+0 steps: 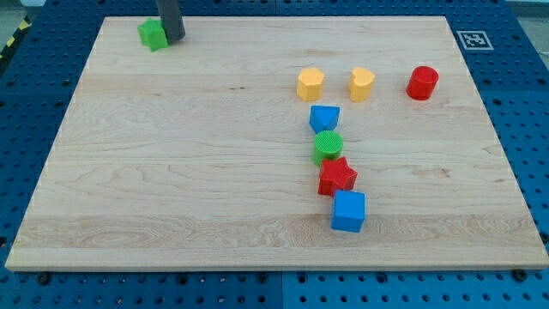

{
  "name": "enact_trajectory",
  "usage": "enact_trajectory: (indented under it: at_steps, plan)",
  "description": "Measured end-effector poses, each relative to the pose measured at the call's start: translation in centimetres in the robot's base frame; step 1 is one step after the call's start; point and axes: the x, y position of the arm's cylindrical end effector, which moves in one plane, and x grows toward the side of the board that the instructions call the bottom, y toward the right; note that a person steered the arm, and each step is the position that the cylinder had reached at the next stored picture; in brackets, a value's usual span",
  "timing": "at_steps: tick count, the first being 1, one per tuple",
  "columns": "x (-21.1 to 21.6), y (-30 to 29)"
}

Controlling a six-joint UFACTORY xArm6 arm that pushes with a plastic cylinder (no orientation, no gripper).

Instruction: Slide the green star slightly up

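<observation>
The green star (153,34) lies near the top left corner of the wooden board (171,172). My tip (174,39) is at the star's right side, touching or almost touching it. The dark rod rises from there out of the view's top.
A yellow block (310,84), a yellow heart-like block (362,84) and a red cylinder (422,83) stand in a row at the upper right. Below them run a blue block (324,118), a green cylinder (328,147), a red star (337,177) and a blue cube (348,211).
</observation>
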Motion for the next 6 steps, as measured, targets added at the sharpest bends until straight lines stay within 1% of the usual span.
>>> enact_trajectory:
  at_steps: [1, 2, 3, 4, 5, 6]
  plan:
    - [0.0, -1.2]
    - [1.6, 1.1]
    - [4.9, 3.7]
    - [5.4, -0.6]
    - [4.3, -4.6]
    - [1.8, -4.6]
